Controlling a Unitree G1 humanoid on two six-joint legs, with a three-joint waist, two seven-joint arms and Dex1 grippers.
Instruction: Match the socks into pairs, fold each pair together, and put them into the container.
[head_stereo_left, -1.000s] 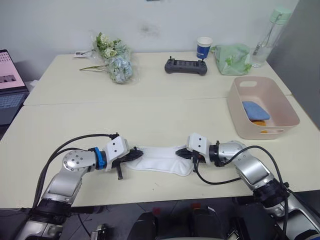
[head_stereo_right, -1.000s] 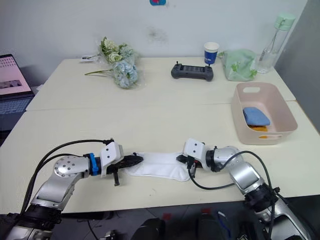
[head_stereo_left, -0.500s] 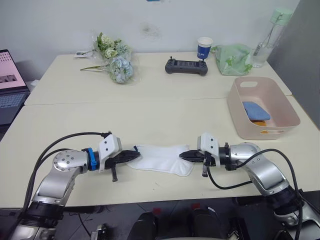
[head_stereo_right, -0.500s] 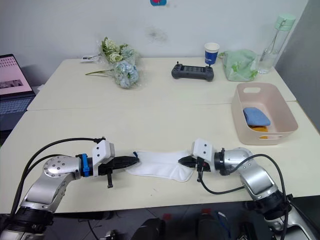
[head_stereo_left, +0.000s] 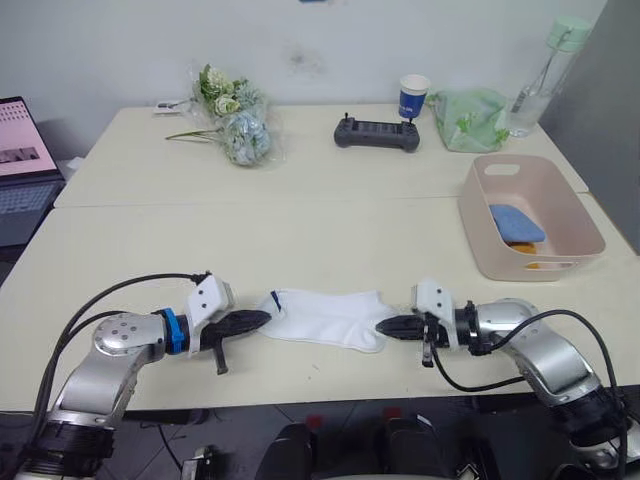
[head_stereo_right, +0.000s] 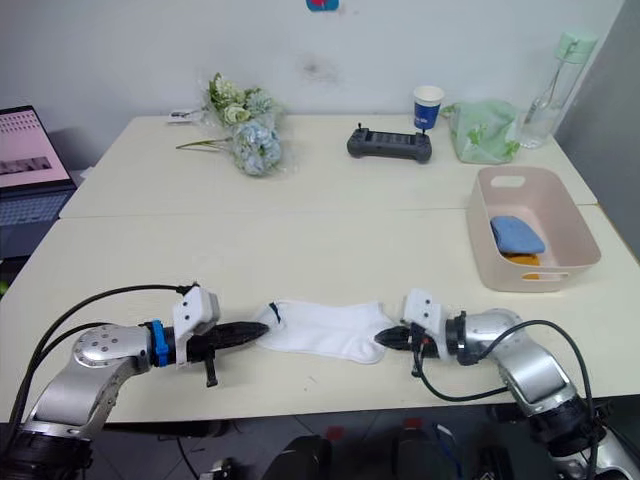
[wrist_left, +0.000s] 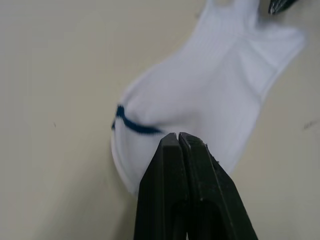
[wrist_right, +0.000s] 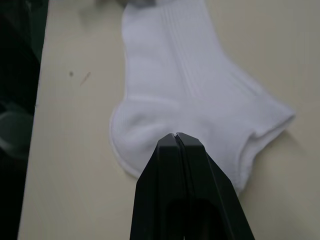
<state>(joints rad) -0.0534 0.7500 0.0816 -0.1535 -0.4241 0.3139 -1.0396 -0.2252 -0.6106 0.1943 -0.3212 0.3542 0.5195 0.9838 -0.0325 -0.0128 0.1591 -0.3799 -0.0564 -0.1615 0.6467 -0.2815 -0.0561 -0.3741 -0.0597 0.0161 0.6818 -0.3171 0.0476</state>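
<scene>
A white sock (head_stereo_left: 325, 318) lies flat near the table's front edge; I cannot tell whether another lies under it. My left gripper (head_stereo_left: 266, 318) is shut, its tip at the sock's left end, by a thin blue mark (wrist_left: 131, 125) on the toe. My right gripper (head_stereo_left: 382, 329) is shut, its tip at the sock's right end (wrist_right: 200, 120). No cloth shows between either pair of fingers. The pale pink container (head_stereo_left: 480, 235) stands at the right and holds a light blue sock (head_stereo_left: 517, 222) over an orange one (head_stereo_left: 530, 264).
Along the table's far side are a bunch of flowers (head_stereo_left: 232, 120), a black controller (head_stereo_left: 376, 133), a paper cup (head_stereo_left: 411, 95), a green plastic bag (head_stereo_left: 465, 118) and a bottle (head_stereo_left: 540, 70). A laptop (head_stereo_left: 20, 160) sits at the far left.
Both grippers have drawn outward, from over the sock to its two ends. The sock now lies flatter and stretched out. The camera view has shifted slightly.
</scene>
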